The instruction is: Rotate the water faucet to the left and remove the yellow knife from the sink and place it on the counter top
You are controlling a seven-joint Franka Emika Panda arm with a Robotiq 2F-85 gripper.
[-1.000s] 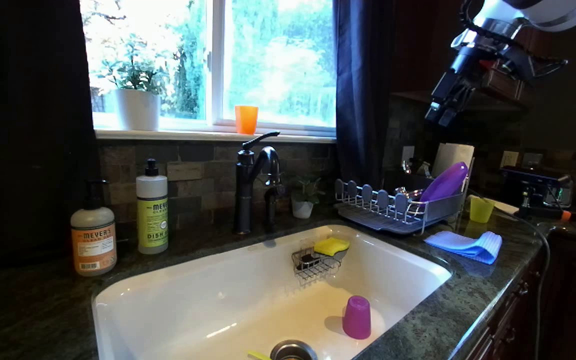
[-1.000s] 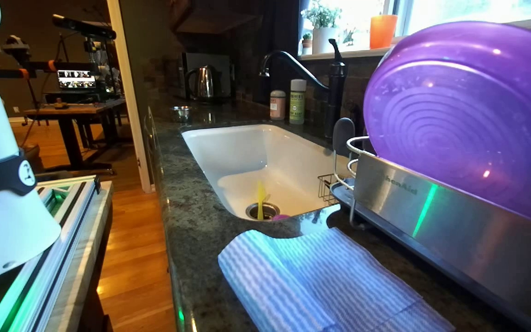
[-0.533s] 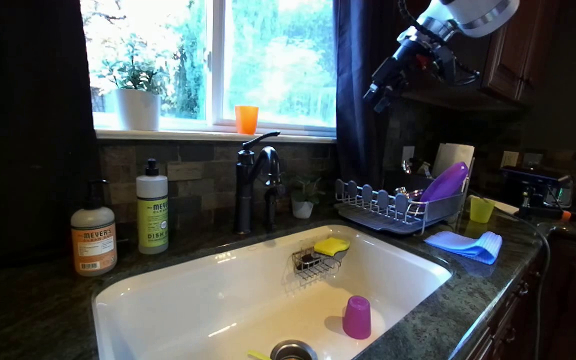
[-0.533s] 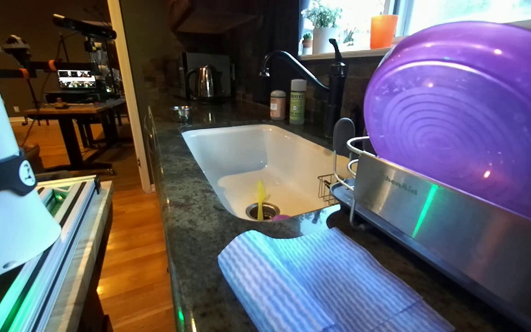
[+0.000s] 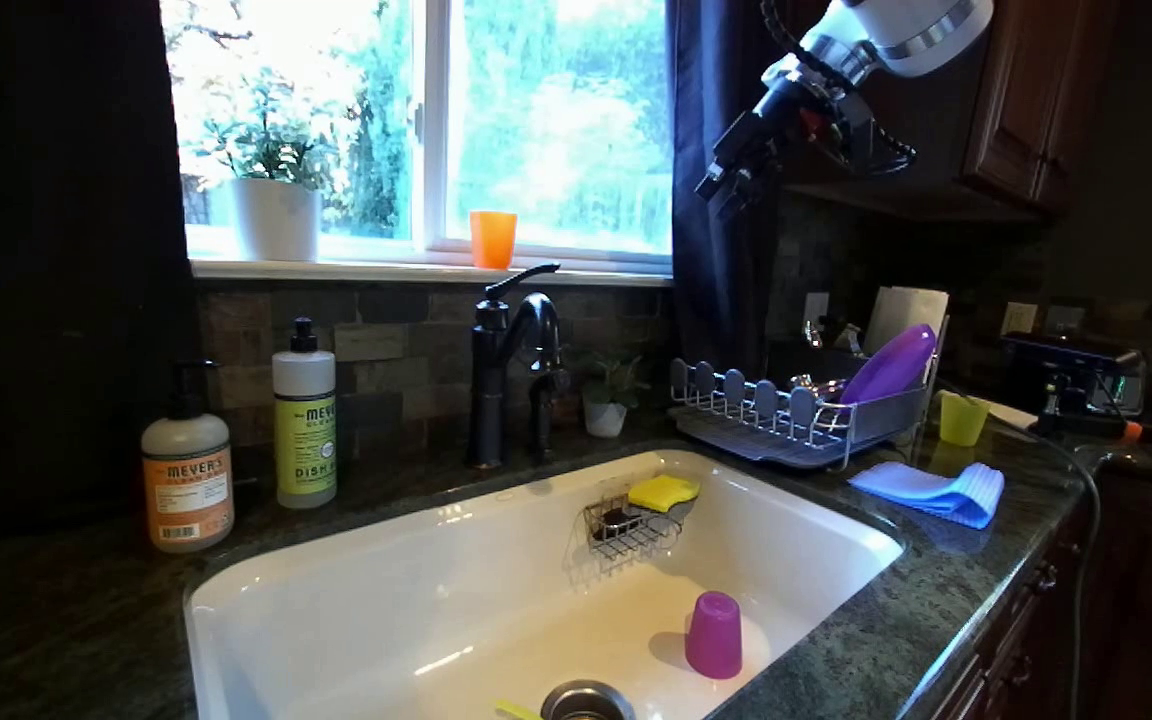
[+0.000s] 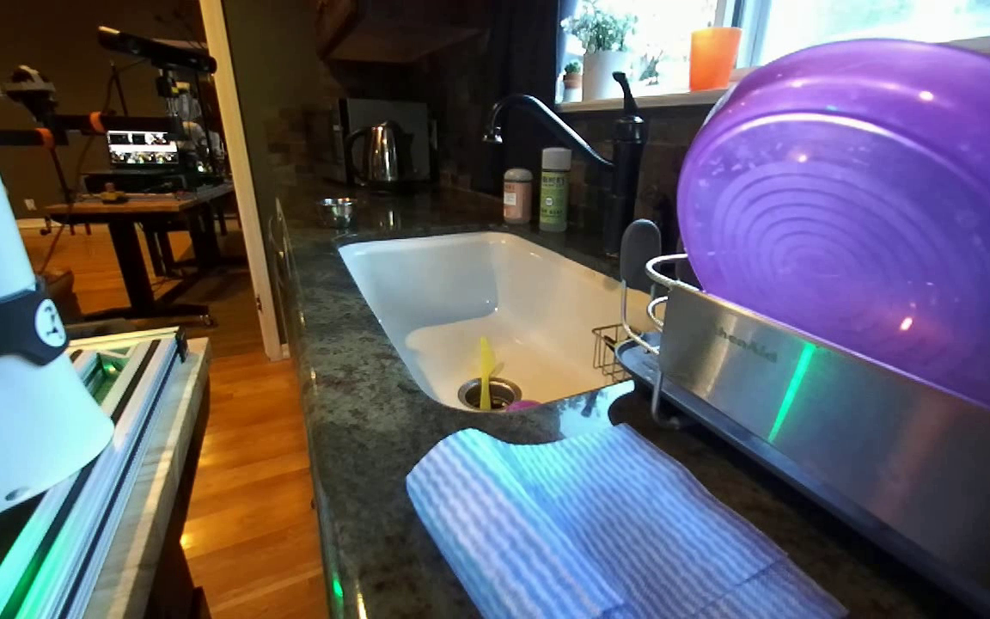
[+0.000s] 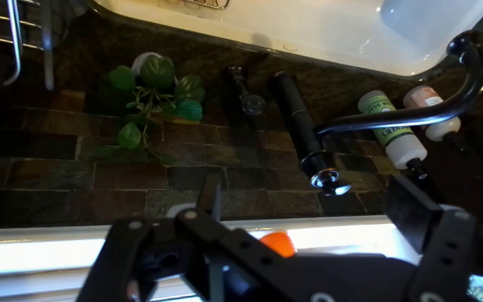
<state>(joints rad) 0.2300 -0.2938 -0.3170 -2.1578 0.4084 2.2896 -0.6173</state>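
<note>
The dark water faucet (image 5: pixel 488 390) stands behind the white sink (image 5: pixel 356 600); it also shows in an exterior view (image 6: pixel 628 163) and in the wrist view (image 7: pixel 298 117). In the wrist view its spout reaches right, towards the soap bottles. The yellow knife (image 6: pixel 485 374) lies in the sink at the drain; only its end (image 5: pixel 516 710) shows in an exterior view, and it is out of the wrist view. The dark counter top (image 5: pixel 836 640) surrounds the sink. My gripper (image 5: pixel 719 195) is in the air, above and right of the faucet. In the wrist view my gripper (image 7: pixel 310 199) is open and empty.
A purple cup (image 5: pixel 714 635) stands in the sink near a wire basket with a yellow sponge (image 5: pixel 663 492). A dish rack (image 5: pixel 786 420), small plant (image 5: pixel 606 400), soap bottles (image 5: pixel 304 430) and blue cloth (image 5: pixel 936 492) stand around. An orange cup (image 5: pixel 493 240) is on the sill.
In an exterior view my gripper has moved left and slightly up, towards the window and faucet, slowing in the last half second. The faucet, knife and cups have not moved.
</note>
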